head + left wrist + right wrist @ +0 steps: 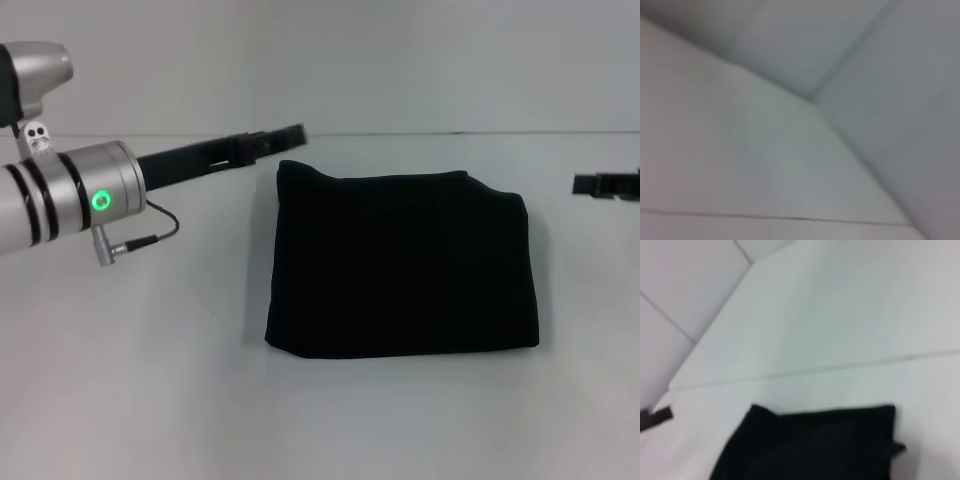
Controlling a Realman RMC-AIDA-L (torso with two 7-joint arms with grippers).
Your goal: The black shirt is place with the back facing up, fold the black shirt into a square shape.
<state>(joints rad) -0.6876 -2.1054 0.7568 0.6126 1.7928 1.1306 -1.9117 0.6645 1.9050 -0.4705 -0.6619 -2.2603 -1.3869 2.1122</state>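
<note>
The black shirt [400, 262] lies folded into a thick, roughly square bundle in the middle of the white table; no lettering shows. The right wrist view looks down on the shirt [810, 445] from the near side. My left gripper [290, 136] reaches in from the left, raised above the table just beyond the shirt's far left corner, apart from the cloth. Its black tip also shows in the right wrist view as a left gripper [656, 419] sliver. My right gripper [590, 184] pokes in at the right edge, well clear of the shirt.
The white table [150, 380] spreads wide on all sides of the shirt. A pale wall rises behind the table's far edge [450, 132]. The left wrist view shows only bare white table [740, 165] and wall.
</note>
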